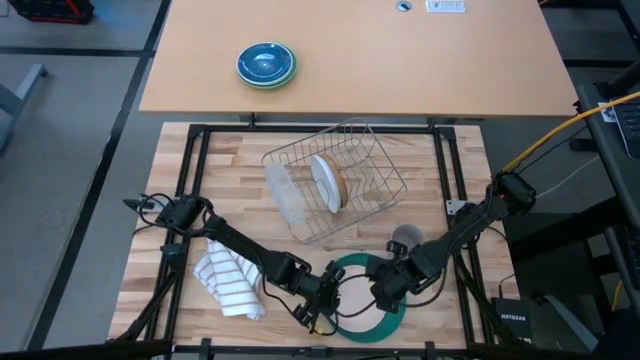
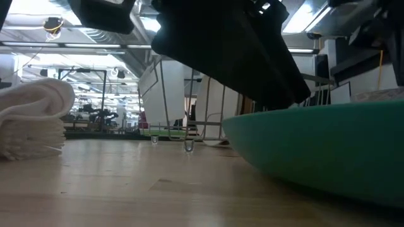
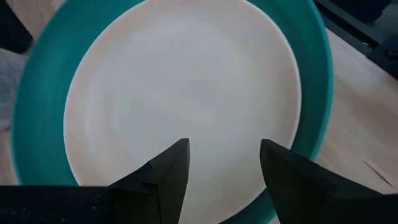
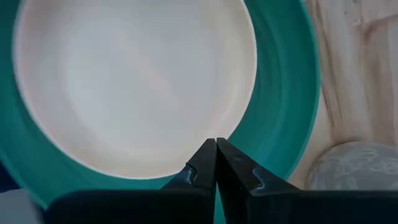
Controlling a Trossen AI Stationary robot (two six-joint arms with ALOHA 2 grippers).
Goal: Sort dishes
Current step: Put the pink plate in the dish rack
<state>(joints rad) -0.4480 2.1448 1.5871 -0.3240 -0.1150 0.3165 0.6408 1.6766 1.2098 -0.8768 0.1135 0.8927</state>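
Note:
The green plate (image 1: 362, 332) has a smaller cream plate on top of it, and lies flat near the table's near edge. It also shows in the low view (image 2: 328, 145). My left gripper (image 3: 224, 146) is open over the plate's left part (image 1: 328, 292), with nothing between its fingers. My right gripper (image 4: 216, 144) is shut over the plate's right part (image 1: 383, 292), its tips at the edge of the cream plate. The white plate (image 1: 325, 183) and the tan plate (image 1: 343, 190) stand on edge in the wire rack (image 1: 375, 150). My right gripper points down at the green plate with shut fingers, at the edge of the cream plate. I cannot tell whether the tips touch the plate. The green plate lies on the table.
A grey mug (image 1: 405, 238) stands just beyond the plate on the right, close to my right arm; it also shows in the right wrist view (image 4: 351, 165). A striped white towel (image 1: 230, 280) lies left of the plate. Blue bowls (image 1: 265, 63) sit on the far table.

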